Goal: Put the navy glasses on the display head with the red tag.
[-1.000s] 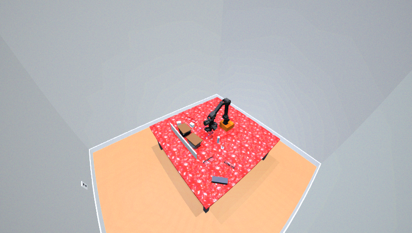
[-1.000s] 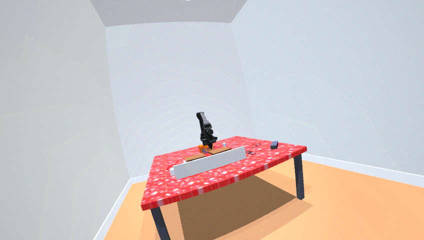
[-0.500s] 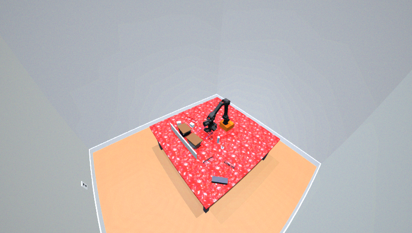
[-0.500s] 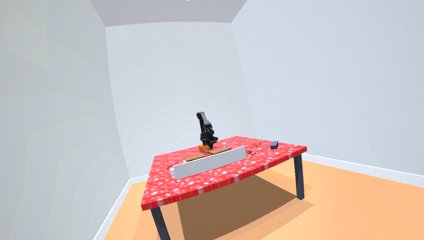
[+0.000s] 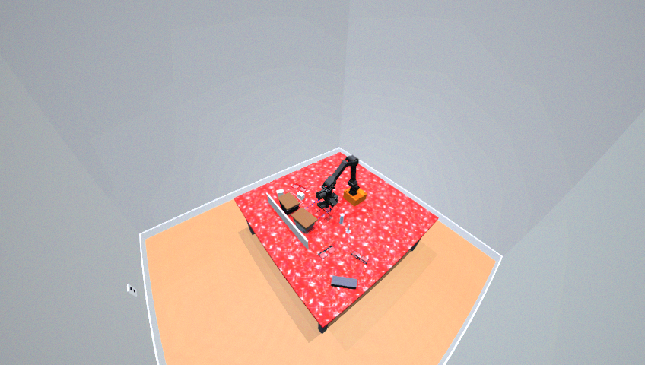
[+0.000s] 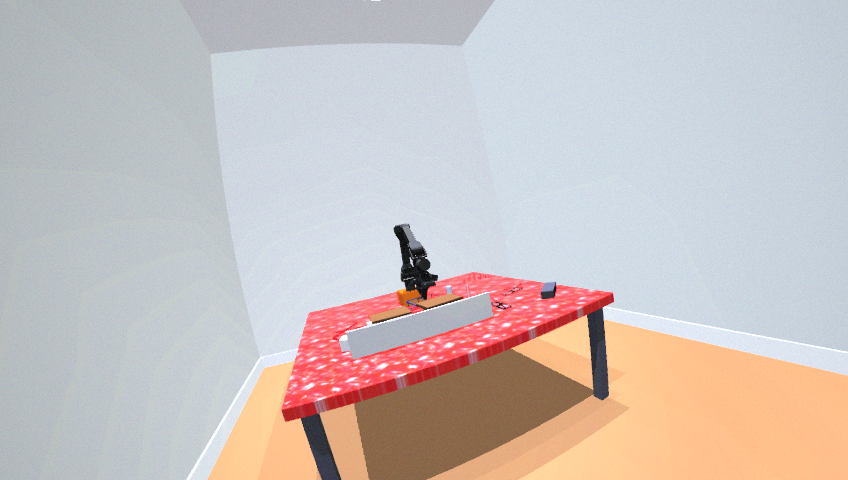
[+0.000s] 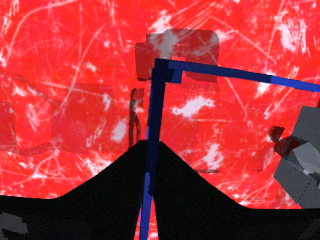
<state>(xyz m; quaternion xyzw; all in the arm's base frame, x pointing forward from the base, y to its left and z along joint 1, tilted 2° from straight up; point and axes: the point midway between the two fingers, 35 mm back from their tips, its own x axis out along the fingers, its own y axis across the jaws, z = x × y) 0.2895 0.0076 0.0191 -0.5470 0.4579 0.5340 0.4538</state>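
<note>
- Note the claw (image 5: 326, 207) (image 6: 424, 296) (image 7: 151, 145) closed on one bar of the navy glasses (image 5: 325, 211) (image 6: 411, 303) (image 7: 156, 110); in the wrist view, see the gripped bar run from 6 to 12 o'clock, then meet a second bar running toward 3 o'clock.
- In the top view, find the glasses below the claw, short of the brown-topped blocks, probably the display heads: nearer block (image 5: 305, 218) at 8 o'clock from the claw; farther block (image 5: 288, 201) at 9 o'clock, both beside the pale panel (image 5: 287, 221) (image 6: 419, 325).
- Confirm the red-tagged head before committing; carry the frame high enough to pass over the other head.
- Square the frame to the face; level both temples; advance slowly, temples astride the head, then lower the bridge onto the nose; check behind both ears before opening the claw.
- Watch for twist about the narrow grip; allow for the long free side swinging wide.
- Treat as unresolved: red tag, not distinguishable; noses and ears, too small to make out; far end of the second bar, cut off at 3 o'clock in the wrist view; grey object (image 7: 305, 175) near 4 o'clock, cropped and not identifiable with certainty.
</note>
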